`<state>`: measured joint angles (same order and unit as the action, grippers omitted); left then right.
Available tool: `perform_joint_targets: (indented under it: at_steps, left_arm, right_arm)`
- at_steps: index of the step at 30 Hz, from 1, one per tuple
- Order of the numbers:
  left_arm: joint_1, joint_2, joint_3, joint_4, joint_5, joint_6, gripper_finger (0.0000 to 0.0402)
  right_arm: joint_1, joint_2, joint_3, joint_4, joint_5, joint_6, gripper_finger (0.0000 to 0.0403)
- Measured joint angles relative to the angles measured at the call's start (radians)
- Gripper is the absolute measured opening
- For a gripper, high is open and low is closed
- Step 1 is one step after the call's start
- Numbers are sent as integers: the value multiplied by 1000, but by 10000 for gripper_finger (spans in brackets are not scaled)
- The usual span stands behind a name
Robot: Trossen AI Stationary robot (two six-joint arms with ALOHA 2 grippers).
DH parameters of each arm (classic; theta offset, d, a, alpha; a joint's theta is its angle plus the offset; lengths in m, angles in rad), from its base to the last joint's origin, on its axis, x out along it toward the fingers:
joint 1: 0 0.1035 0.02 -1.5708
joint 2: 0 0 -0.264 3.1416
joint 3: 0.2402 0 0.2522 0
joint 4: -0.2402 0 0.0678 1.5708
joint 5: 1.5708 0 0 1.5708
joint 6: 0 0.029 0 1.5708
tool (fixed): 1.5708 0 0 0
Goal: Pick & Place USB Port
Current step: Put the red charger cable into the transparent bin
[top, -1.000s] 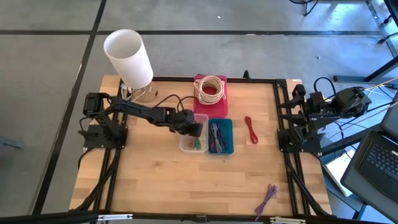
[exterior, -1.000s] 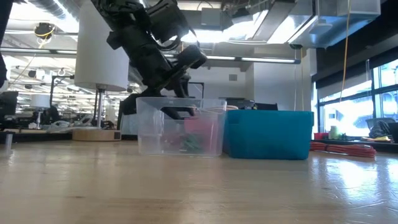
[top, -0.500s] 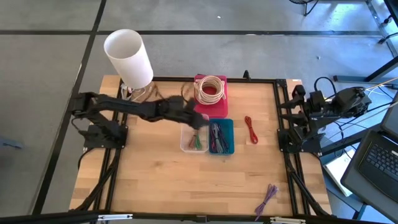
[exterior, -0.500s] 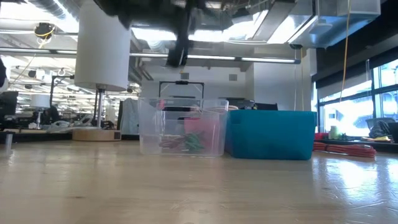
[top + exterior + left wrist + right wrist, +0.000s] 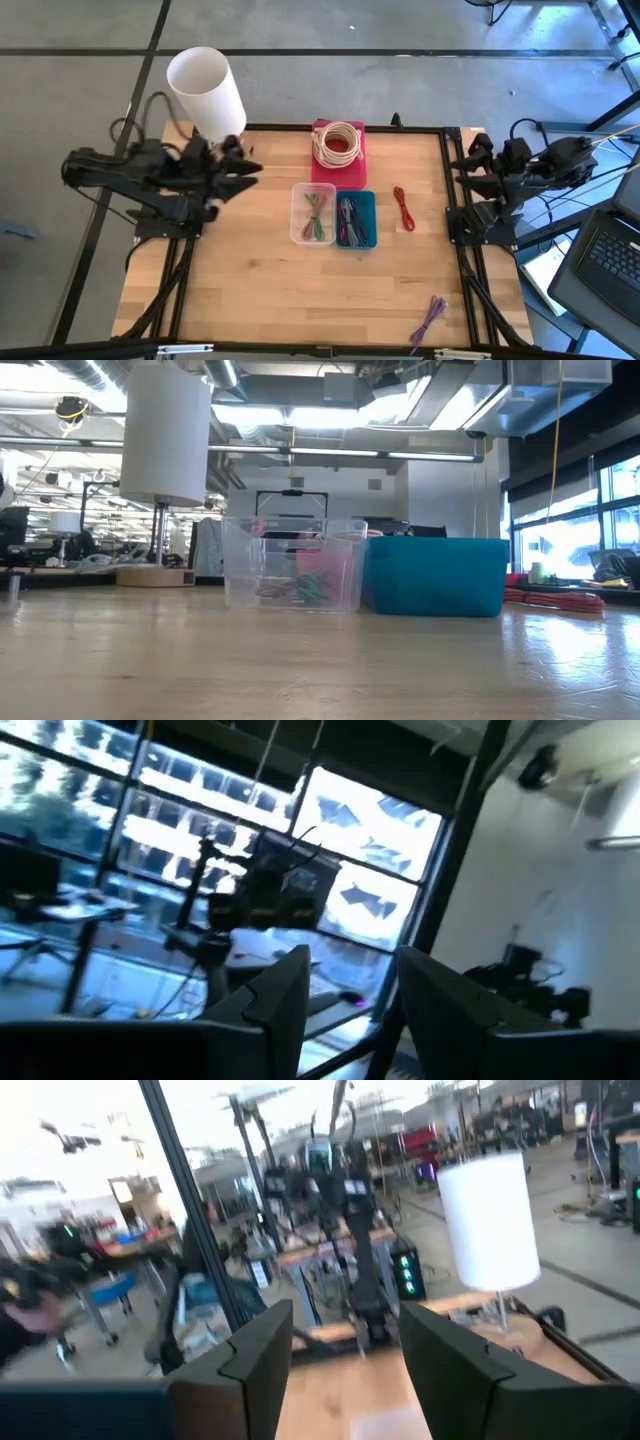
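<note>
Open-plan lab around a pale wooden table (image 5: 300, 290)

Ahead of the left gripper (image 5: 350, 975), tall windows (image 5: 360, 830) framed in dark posts let in daylight, with a white wall (image 5: 560, 870) off to one side. Ahead of the right gripper (image 5: 345, 1320) stands a white cylindrical lamp (image 5: 490, 1225), with workbenches behind it. The floor (image 5: 400, 30) is grey with dark seams. Overhead run ducts and bright strip lights (image 5: 400, 455); more windows (image 5: 560, 530) glow at the room's far side.

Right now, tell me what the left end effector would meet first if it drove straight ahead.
Probably nothing on the table: the left end effector is open and empty, raised, pointing toward the right arm. Height is hard to judge.
</note>
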<state>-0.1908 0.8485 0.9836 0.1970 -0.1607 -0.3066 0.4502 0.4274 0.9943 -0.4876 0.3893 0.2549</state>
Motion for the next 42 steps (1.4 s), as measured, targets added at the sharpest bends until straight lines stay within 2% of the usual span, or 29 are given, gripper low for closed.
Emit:
perform_joint_targets:
  at_steps: [3,7,12,16,21,28,31,33,37,42]
  left_arm:
    - [-86,-91,0,-184,-148,23,144]
    - [-182,-176,0,-457,-296,-119,144]
    - [-284,-242,-1,-668,-372,-302,143]
    - [-344,-317,-1,-737,-443,-323,143]
    - [-366,-409,-2,-796,-539,-217,143]
    - [-364,-474,-12,-851,-858,-63,143]
    - [-364,-475,-12,-868,-971,43,143]
    - [-364,-484,-13,-871,-1006,116,143]
    - [-364,-537,9,-875,-1009,173,143]
    - [-367,-597,23,-870,-999,131,143]
  right_arm:
    - [0,19,0,77,0,0,188]
    - [0,51,0,91,7,-1,188]
    - [-10,115,0,80,43,1,188]
    - [-36,146,0,79,129,0,188]
    - [-88,151,0,77,203,-1,188]
    - [-214,141,0,29,348,-60,188]
    - [-283,135,12,-14,352,-103,185]
    - [-336,134,38,-92,352,-105,176]
    - [-439,133,107,-271,343,-58,150]
    - [-509,136,189,-383,207,46,117]
